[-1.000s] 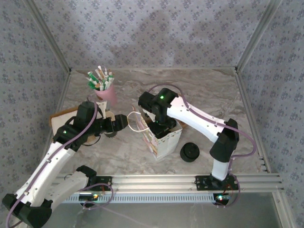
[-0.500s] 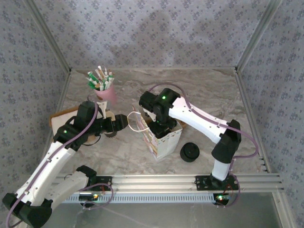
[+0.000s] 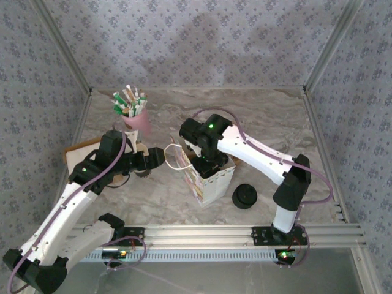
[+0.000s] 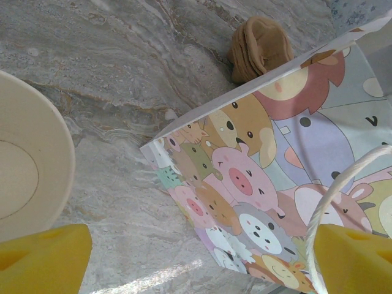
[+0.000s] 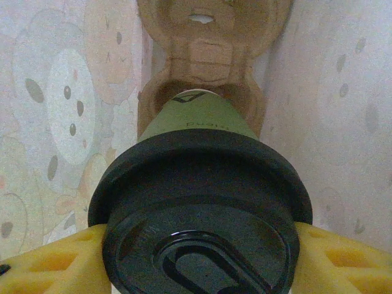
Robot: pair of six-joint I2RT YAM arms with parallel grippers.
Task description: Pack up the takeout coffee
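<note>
The takeout coffee [image 5: 199,202], a dark green cup under a black lid, hangs inside the cartoon-animal paper bag [image 3: 211,184]. My right gripper [image 5: 202,257] is shut on the lid's sides and reaches down into the bag's mouth [image 3: 211,165]. The cup's base is at a hole of the brown cardboard carrier [image 5: 205,55] on the bag's floor. My left gripper [image 3: 158,157] is open just left of the bag [image 4: 257,184]. The bag's white rope handle [image 4: 343,184] runs beside its right finger [image 4: 355,257], with nothing between the fingers.
A pink cup of sachets [image 3: 136,119] stands at the back left. Black lids [image 3: 245,196] are piled right of the bag. An open cream-lined cup [image 4: 24,177] is close to my left gripper. Cardboard [image 3: 76,150] lies at the left edge.
The right arm's elbow has shifted slightly right while its gripper stays in the bag. The left arm has not moved.
</note>
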